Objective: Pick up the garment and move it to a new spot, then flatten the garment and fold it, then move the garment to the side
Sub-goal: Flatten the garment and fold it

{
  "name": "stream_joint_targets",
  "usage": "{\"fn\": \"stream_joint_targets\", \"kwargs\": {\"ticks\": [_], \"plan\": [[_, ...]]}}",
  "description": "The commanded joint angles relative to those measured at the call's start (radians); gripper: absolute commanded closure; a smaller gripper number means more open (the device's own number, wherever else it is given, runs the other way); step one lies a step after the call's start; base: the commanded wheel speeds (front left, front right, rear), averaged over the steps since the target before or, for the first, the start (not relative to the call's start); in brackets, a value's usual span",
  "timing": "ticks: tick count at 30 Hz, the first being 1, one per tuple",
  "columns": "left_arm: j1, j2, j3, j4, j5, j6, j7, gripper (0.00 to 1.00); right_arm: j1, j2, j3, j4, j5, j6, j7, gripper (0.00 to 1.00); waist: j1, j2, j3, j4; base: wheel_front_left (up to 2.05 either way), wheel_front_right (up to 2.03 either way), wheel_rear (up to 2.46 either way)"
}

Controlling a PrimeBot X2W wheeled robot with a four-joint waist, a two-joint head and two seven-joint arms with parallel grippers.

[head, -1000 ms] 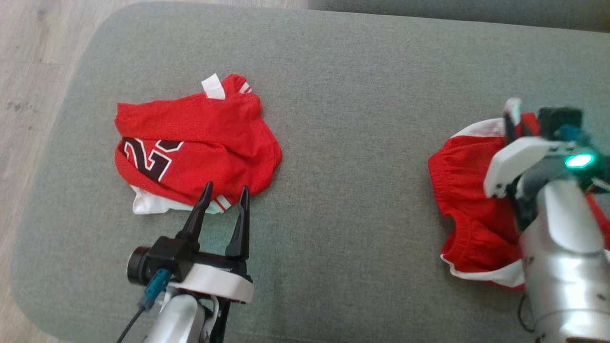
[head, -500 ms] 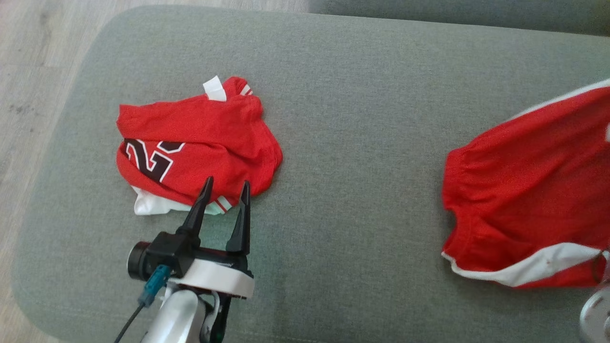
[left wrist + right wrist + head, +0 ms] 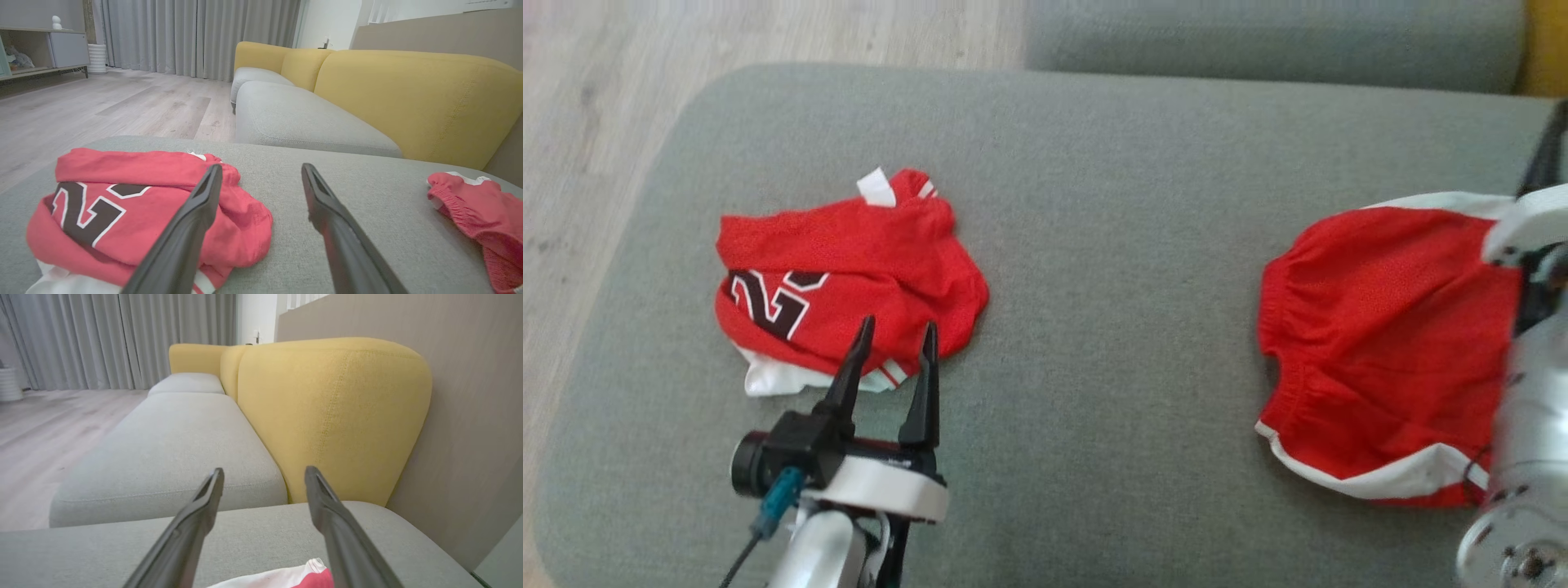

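Note:
A crumpled red jersey (image 3: 849,278) with a dark number lies on the left of the grey cushion (image 3: 1111,245). Red shorts (image 3: 1380,343) with white trim lie spread on the right. My left gripper (image 3: 897,325) is open, its fingertips at the jersey's near edge with nothing between them; its wrist view shows the left gripper (image 3: 261,167) beside the jersey (image 3: 122,204), with the shorts (image 3: 478,208) at far right. My right arm (image 3: 1519,384) stands over the shorts' right side. The right gripper (image 3: 264,471) is open and empty, above a corner of the shorts (image 3: 286,577).
Behind the cushion runs a grey sofa seat (image 3: 294,118) with a yellow backrest (image 3: 408,94). Wooden floor (image 3: 588,163) lies past the cushion's left edge. A beige wall panel (image 3: 470,416) is close on the right.
The right gripper has opened and let go of the shorts, which now lie spread on the cushion. The head camera has tilted, shifting the whole picture down. The left gripper has stayed put.

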Motion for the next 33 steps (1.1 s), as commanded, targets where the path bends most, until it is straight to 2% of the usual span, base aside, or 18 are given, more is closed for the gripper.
{"fn": "stream_joint_targets", "kwargs": {"ticks": [1, 4, 7, 10, 15, 21, 28, 33], "plan": [[-0.009, 0.000, 0.035, -0.032, 0.006, -0.004, -0.010, 0.00, -0.011, 0.008, 0.042, -0.024, 0.024, 0.007, -0.014, 0.00, 0.0000, 0.0000, -0.031, -0.019, 0.00, 0.00, 0.00], [0.012, 0.000, 0.038, -0.032, 0.006, -0.004, -0.010, 0.00, 0.044, 0.017, 0.141, -0.023, 0.148, 0.007, -0.020, 0.00, 0.0000, 0.0000, -0.072, -0.037, 0.00, 0.00, 0.00], [0.032, 0.000, 0.045, -0.036, 0.002, -0.003, -0.010, 0.00, 0.119, 0.018, 0.319, -0.038, 0.367, 0.007, -0.021, 0.00, 0.0000, 0.0000, -0.101, -0.055, 0.00, 0.00, 0.00], [0.051, 0.000, 0.050, -0.038, 0.000, -0.003, -0.010, 0.00, 0.252, 0.018, 0.488, -0.109, 0.552, 0.007, -0.021, 0.00, 0.0000, 0.0000, -0.122, -0.073, 0.00, 0.00, 0.00], [0.076, 0.000, 0.051, -0.048, -0.008, -0.003, -0.010, 0.00, 0.502, 0.018, 0.656, -0.239, 0.768, 0.007, -0.021, 0.00, 0.0000, 0.0000, -0.134, -0.089, 0.00, 0.00, 0.00], [0.092, 0.000, 0.042, -0.050, -0.012, -0.005, -0.010, 0.00, 0.653, 0.018, 0.718, -0.335, 0.780, 0.007, -0.013, 0.00, 0.0000, 0.0000, -0.128, -0.094, 0.00, 0.00, 0.00], [0.083, -0.001, 0.036, -0.052, -0.012, -0.006, -0.010, 0.00, 0.632, 0.018, 0.725, -0.431, 0.724, 0.007, 0.071, 0.00, 0.0000, 0.0000, -0.100, -0.078, 0.00, 0.00, 0.00], [0.059, -0.001, 0.023, -0.051, -0.020, -0.005, -0.010, 0.00, 0.540, 0.018, 0.747, -0.429, 0.680, 0.007, 0.254, 0.00, 0.0000, 0.0000, -0.061, -0.049, 0.00, 0.00, 0.00]]}}
